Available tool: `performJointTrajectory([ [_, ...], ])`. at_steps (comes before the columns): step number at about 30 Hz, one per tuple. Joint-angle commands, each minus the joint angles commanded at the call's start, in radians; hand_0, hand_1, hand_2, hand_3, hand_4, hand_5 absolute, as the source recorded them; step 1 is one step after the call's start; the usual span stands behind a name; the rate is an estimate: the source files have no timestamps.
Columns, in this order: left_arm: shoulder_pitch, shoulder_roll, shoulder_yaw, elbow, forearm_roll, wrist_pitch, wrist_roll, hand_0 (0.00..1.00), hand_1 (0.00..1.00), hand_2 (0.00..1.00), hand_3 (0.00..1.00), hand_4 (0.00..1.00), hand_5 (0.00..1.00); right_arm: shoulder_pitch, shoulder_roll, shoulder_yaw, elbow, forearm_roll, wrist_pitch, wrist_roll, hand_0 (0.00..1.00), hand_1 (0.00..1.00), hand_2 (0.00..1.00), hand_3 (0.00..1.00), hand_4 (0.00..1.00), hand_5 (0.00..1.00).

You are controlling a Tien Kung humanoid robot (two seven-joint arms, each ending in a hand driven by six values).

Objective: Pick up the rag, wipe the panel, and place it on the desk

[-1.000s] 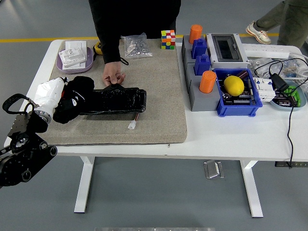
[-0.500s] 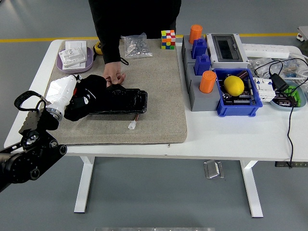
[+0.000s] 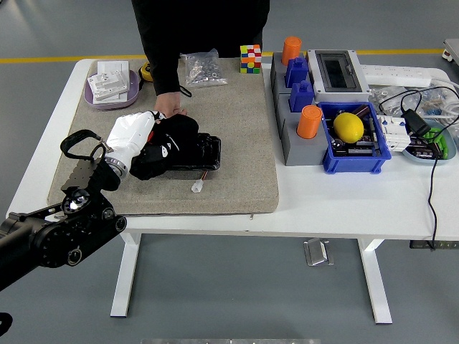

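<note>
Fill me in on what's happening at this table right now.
The robot's left hand is pressing down on a glossy black panel lying on the grey mat, apparently mid-wipe, though any rag under it can't be made out. A person standing at the far side steadies the panel's back edge with one hand. The right arm is out of view.

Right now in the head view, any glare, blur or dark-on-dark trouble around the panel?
Head view: sharp overall, even overhead light, soft shadows. The glossy black panel shows small specular highlights. The left robot hand blends into the black panel, so finger outlines merge and any rag under it can't be made out. The person's hand sits right behind it.
</note>
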Motion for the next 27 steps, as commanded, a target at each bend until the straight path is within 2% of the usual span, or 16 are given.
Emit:
performJointTrajectory([
  [9,-0.018,-0.009,0.056,-0.021,-0.008,-0.005,0.007,0.215,0.136,0.497,0.402,0.366,0.002,0.0,-0.003,-0.004,0.0,0.001,0.002,-0.003,0.726,0.664,0.696,0.586,0.943,0.583],
  [27,-0.042,-0.029,0.124,-0.067,-0.02,-0.014,0.016,0.214,0.136,0.497,0.402,0.367,0.002,0.005,-0.011,-0.012,0.0,-0.003,0.005,-0.006,0.726,0.664,0.696,0.586,0.943,0.583],
])
